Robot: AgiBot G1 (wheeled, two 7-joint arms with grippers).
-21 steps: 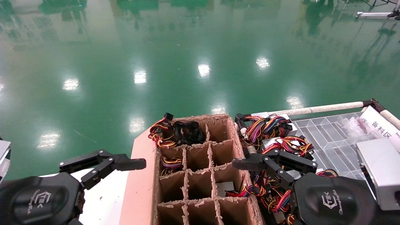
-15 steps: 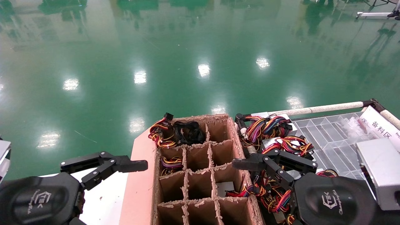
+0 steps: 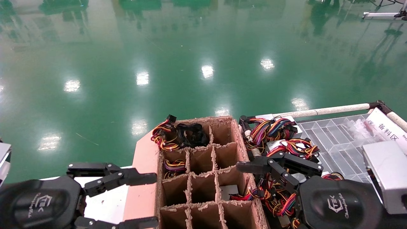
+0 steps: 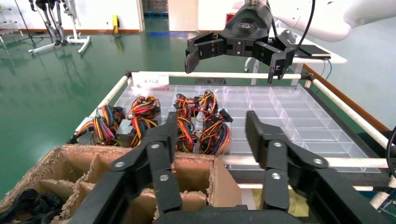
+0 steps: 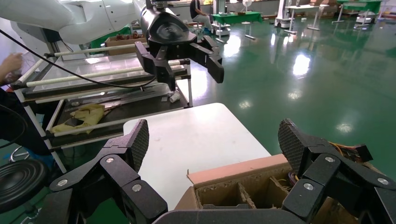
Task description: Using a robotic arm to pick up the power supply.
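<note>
Nothing grabbed yet. My right gripper point(image 3: 279, 165) spread wide, hovering over wire-tangled power supply point(image 3: 279, 148) right of cardboard box point(image 3: 203, 171). Left gripper point(image 3: 117, 194) also spread, empty. Whole pick left.

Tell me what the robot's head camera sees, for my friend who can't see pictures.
Two open black grippers, the left gripper and the right gripper, hover by a cardboard divider box. Power supplies with colourful wires lie under the right one, with shiny green floor beyond.
</note>
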